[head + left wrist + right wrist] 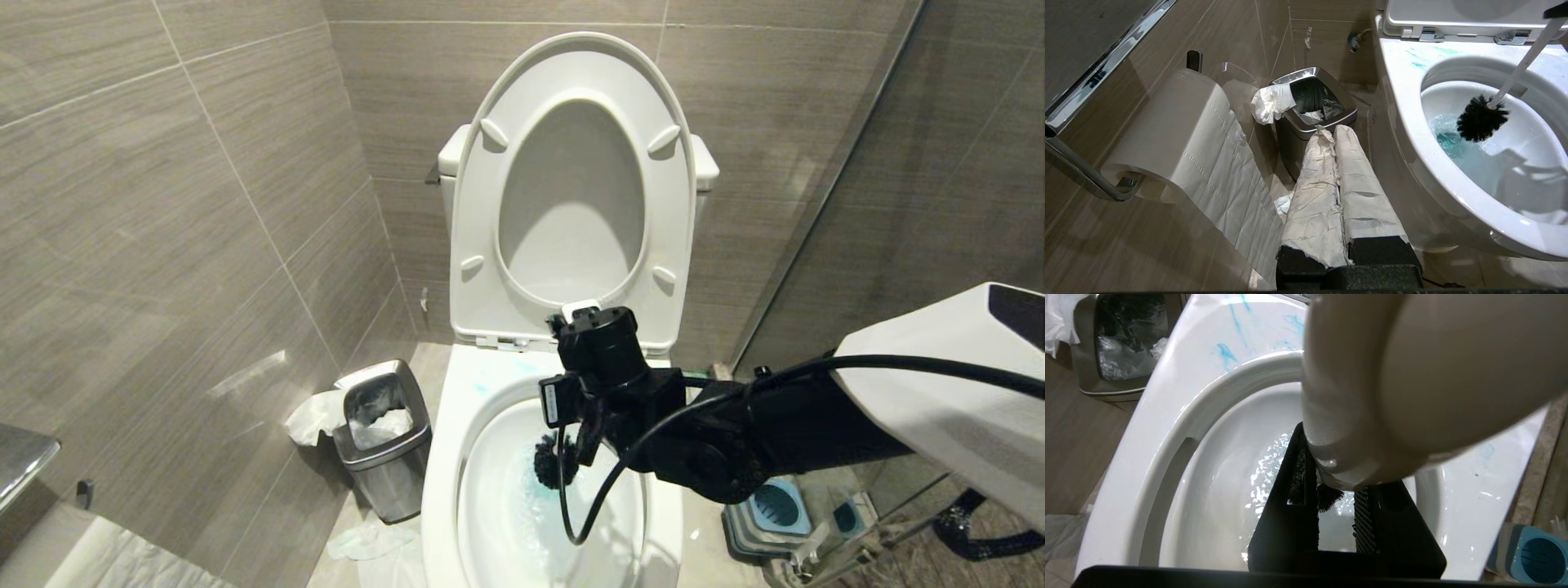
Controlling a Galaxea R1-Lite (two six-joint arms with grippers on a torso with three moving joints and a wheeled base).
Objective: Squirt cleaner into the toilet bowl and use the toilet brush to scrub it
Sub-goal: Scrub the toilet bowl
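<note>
The white toilet bowl point(441, 474) stands with seat and lid point(571, 73) raised. My right gripper point(584, 433) reaches over it from the right, pointing down, shut on the toilet brush's white handle point(1392, 375). The black bristle head point(549, 461) hangs inside the bowl near the back wall, just above the turquoise cleaner point(1447, 136) tinting the water. In the left wrist view the handle point(1523, 65) slants down to the head point(1481, 118). Blue cleaner smears point(1224, 353) mark the rim. My left gripper point(1331, 130), its fingers wrapped in pale paper, hangs shut and empty beside the bowl.
A small steel bin point(384, 441) with crumpled tissue stands on the floor left of the toilet. The blue-grey brush holder point(771, 510) sits on the floor to the right, by a glass partition point(816, 204). A toilet paper roll point(1180, 134) hangs on the left wall.
</note>
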